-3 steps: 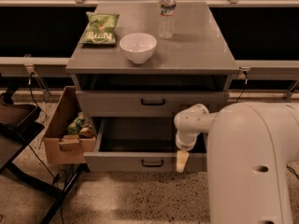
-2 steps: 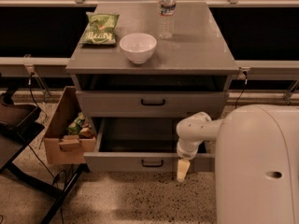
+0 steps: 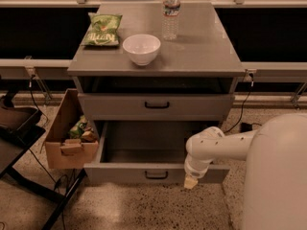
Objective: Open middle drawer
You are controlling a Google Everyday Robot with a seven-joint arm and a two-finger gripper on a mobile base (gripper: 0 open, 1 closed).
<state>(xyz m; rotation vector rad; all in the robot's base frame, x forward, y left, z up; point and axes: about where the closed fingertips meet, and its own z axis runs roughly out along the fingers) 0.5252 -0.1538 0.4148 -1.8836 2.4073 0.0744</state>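
While the middle drawer (image 3: 125, 173) juts toward the camera, front running side to side, gripper (image 3: 191, 181) before its right end, grip unclear.

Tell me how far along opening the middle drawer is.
Not finished: the middle drawer stands pulled well out, its grey inside showing. In hand: the gripper hangs at the drawer's front, right of its handle. Left: probably pulling the drawer further out.
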